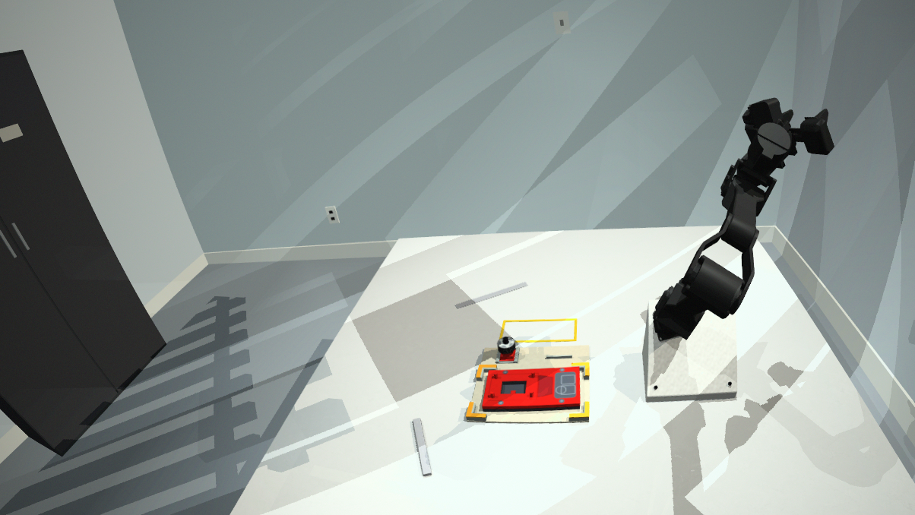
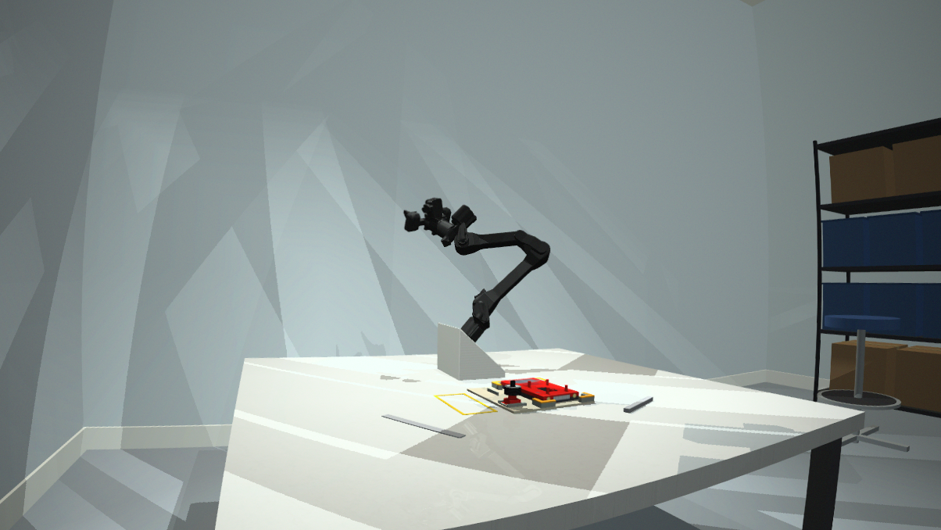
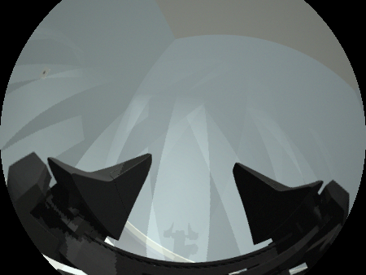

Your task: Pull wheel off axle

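Wheel (image 1: 507, 345) on axle, fingers apart

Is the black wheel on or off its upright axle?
On: the black wheel sits on its axle beside the yellow-outlined area; the open gripper is raised far away.

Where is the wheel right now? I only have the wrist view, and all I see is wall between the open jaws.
Observer: The small black wheel sits on its upright axle, on a little red base at the corner of the beige board.
Operator: How far off is the arm?
Observer: The black gripper is raised high above the white table, touching nothing.
Operator: Where's the drop zone?
Observer: The yellow-outlined rectangle lies on the table right beside the wheel, on the side away from the red plate.
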Tool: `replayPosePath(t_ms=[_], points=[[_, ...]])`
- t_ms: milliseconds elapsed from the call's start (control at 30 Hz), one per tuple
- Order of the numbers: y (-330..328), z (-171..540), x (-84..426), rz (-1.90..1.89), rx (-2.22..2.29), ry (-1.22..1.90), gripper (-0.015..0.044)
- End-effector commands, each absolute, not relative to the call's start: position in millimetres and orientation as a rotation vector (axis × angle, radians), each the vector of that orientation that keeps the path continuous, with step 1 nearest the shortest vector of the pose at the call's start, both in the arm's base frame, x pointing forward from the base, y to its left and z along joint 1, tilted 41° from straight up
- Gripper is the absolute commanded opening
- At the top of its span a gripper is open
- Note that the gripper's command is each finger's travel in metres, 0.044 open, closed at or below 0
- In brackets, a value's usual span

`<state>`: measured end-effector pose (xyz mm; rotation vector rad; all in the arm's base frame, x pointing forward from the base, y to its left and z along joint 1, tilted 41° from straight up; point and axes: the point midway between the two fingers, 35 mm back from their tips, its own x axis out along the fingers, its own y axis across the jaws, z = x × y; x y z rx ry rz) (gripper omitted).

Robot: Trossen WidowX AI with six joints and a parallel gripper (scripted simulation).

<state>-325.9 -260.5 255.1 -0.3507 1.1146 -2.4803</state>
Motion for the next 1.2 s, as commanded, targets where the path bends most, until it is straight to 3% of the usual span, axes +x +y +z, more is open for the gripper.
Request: replayPosePath(t_ms=[0, 100, 500, 700, 1167], points=[[-262.6, 254.3, -325.0, -2.473, -0.349, 1.114, 0.0374], [-290.7, 243.6, -311.1, -2.369, -0.327, 1.099, 0.0300], [-404.1, 186.3, -204.5, -1.892, -0.205, 0.999, 0.0300], [-426.8, 170.1, -164.2, -1.757, -0.165, 0.972, 0.0300], [-460.0, 105.4, 17.8, -1.169, 0.009, 0.943, 0.0300]])
